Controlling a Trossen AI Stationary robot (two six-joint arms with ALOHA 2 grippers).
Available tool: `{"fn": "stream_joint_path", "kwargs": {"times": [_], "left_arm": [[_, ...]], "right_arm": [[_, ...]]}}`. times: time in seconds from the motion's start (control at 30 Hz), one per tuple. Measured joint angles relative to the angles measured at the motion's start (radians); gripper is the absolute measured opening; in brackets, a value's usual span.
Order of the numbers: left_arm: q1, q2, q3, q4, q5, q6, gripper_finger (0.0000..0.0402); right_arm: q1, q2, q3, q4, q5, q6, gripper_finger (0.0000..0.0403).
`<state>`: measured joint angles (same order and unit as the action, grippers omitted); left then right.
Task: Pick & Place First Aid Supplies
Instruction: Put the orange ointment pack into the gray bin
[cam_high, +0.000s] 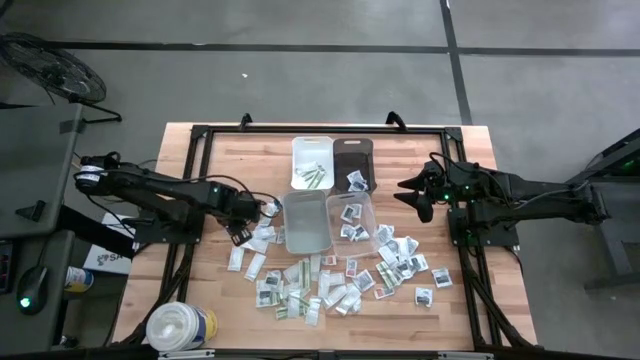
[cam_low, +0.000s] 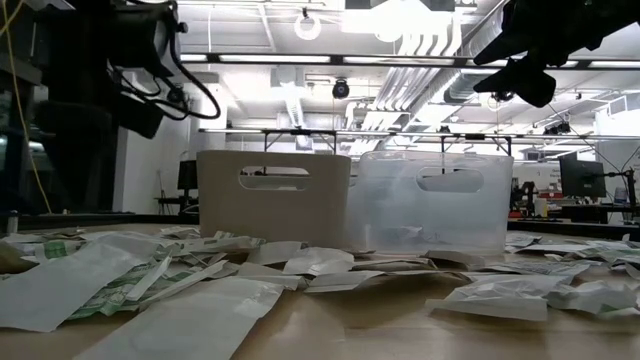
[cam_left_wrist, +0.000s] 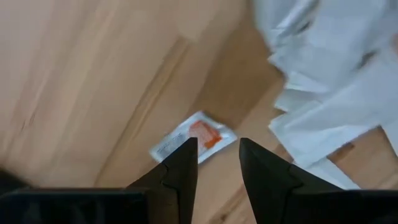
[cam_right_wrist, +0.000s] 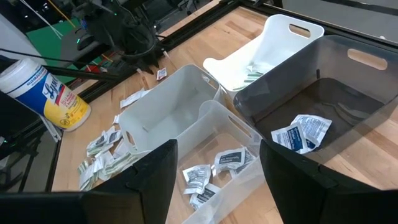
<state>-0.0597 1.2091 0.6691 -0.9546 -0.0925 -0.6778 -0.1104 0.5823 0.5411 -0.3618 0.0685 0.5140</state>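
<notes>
I hover the left gripper (cam_left_wrist: 216, 163) above a small packet with an orange mark (cam_left_wrist: 194, 135), lying flat on the table (cam_left_wrist: 74, 81) just beside the packet pile (cam_left_wrist: 329, 81). Its fingers stand partly apart and hold nothing. Before descending, I should turn the wrist so the fingers cross the packet's short side. In the left wrist view, its long axis runs diagonally.

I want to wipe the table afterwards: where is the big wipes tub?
The tub stands at the table's near-left corner in the high view, left of the scattered packets.
</notes>
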Motion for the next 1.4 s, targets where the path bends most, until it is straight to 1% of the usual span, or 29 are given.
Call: {"fn": "stream_joint_path", "kwargs": {"times": [0.2,0.37,0.53,0.77,1.07,1.17,1.33,1.4], "left_arm": [[0.0,0.02,0.0,-0.017,0.015,-0.149,0.0117],[0.0,0.097,0.0,-0.003,0.063,-0.168,0.0117],[0.0,0.159,0.0,0.027,0.064,-0.19,0.0117],[0.0,0.184,0.0,0.126,0.062,-0.195,0.0117],[0.0,0.188,-0.001,0.074,0.026,-0.194,0.0117],[0.0,0.221,0.001,0.069,0.03,-0.186,0.0117],[0.0,0.308,0.005,0.084,0.046,-0.116,0.0117],[0.0,0.332,0.007,0.083,0.051,-0.111,0.0117]], "right_arm": [[0.0,0.0,0.0,0.0,-0.012,0.001,0.0222],[0.0,0.0,0.0,0.0,-0.022,0.002,0.0222],[0.0,0.0,0.0,0.0,-0.023,0.008,0.0222],[0.0,0.0,0.0,0.0,-0.047,0.009,0.0222],[0.0,0.0,0.0,-0.009,-0.065,0.006,0.0222],[0.0,0.0,0.0,-0.01,-0.075,0.006,0.0222],[0.0,0.0,0.0,-0.016,-0.075,0.011,0.0222],[0.0,0.0,0.0,-0.016,-0.075,0.023,0.0222]]}}
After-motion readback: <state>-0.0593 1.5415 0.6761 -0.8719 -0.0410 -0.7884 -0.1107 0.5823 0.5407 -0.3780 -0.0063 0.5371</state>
